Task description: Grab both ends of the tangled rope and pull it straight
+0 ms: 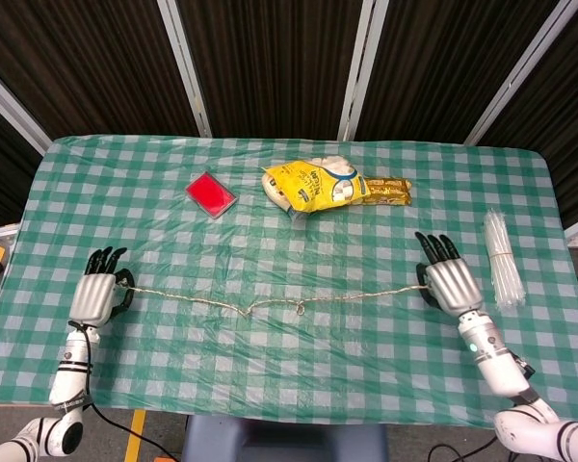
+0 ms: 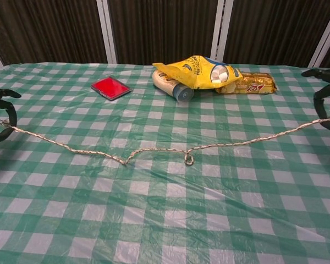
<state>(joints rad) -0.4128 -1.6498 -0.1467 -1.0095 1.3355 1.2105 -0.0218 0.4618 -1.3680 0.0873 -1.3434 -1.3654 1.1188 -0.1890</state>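
A thin tan rope stretches across the green checked table, nearly straight with a slight kink left of centre and a small loop at mid-span. The chest view shows the rope sagging toward that loop. My left hand pinches the rope's left end near the table's left side; only its fingertips show at the chest view's left edge. My right hand pinches the right end, and its fingertips sit at the chest view's right edge.
A red flat box lies at the back left. A yellow snack bag and a gold biscuit pack lie at the back centre. A bundle of clear sticks lies just right of my right hand.
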